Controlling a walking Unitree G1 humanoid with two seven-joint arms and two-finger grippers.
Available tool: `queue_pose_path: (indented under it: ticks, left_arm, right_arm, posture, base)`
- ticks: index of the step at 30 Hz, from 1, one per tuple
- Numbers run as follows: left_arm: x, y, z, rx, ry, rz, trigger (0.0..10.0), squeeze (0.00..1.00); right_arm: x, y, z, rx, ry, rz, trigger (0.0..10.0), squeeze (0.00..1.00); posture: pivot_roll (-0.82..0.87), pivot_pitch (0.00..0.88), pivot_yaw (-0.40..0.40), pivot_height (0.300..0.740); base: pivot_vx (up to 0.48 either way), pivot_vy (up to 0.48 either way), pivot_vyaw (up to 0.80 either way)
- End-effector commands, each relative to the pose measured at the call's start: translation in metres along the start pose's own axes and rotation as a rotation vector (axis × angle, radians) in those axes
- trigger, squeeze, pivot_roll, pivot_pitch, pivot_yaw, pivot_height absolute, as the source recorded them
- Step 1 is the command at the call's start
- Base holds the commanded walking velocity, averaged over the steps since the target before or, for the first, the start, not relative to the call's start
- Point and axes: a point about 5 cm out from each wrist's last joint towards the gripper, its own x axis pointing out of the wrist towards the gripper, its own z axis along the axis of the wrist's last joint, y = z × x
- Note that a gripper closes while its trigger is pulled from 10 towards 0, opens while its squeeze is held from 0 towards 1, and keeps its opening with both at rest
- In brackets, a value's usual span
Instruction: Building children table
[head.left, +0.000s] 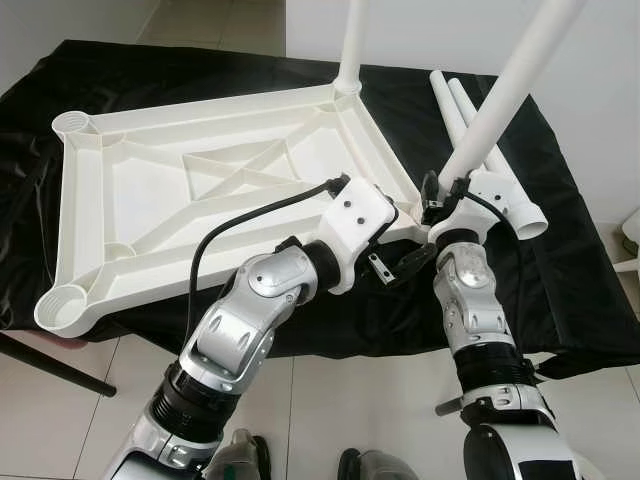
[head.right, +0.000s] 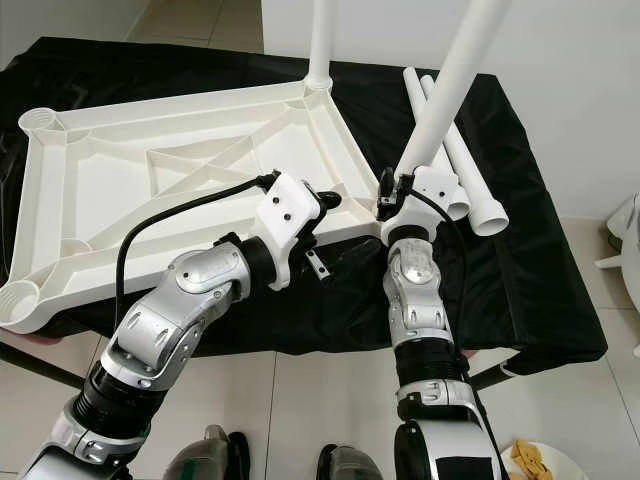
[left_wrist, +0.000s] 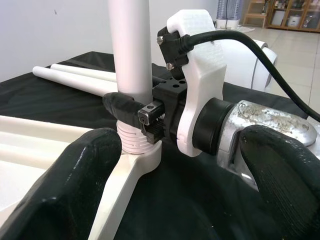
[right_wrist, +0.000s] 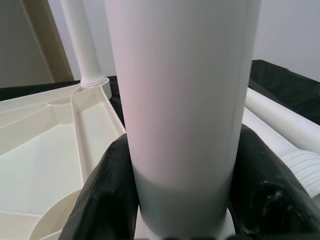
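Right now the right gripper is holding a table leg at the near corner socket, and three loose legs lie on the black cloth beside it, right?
Not quite: two loose legs lie on the black cloth, as the left eye view shows. The right gripper does hold a table leg at the near corner socket.

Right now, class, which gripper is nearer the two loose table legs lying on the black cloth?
Right. The right gripper grips the leg beside the loose table legs; the left gripper is farther, near the tabletop corner.

Both silver arms reached forward and inward. The right pincer (left_wrist: 131, 111) was clamped on a white leg (head.left: 500, 95); the left pincer (head.left: 400, 268) sat just beside it, fingers (left_wrist: 85, 170) apparently spread apart.
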Motion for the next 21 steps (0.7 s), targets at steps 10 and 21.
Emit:
queue_pose_path:
  ticks: [10,21]
  left_arm:
    - [0.0,-0.001,0.004,0.002,-0.013,-0.006,10.0,0.0]
    - [0.001,-0.002,0.005,0.002,-0.016,-0.008,10.0,0.0]
  right_arm:
    - [-0.016,-0.019,-0.031,0.016,0.161,-0.258,10.0,0.0]
    - [-0.01,-0.02,-0.028,0.01,0.175,-0.353,10.0,0.0]
  posture:
    - [0.04,0.128,-0.003,0.74]
    - [0.04,0.127,-0.004,0.74]
  base:
    - [0.0,0.0,0.0]
    - [0.0,0.0,0.0]
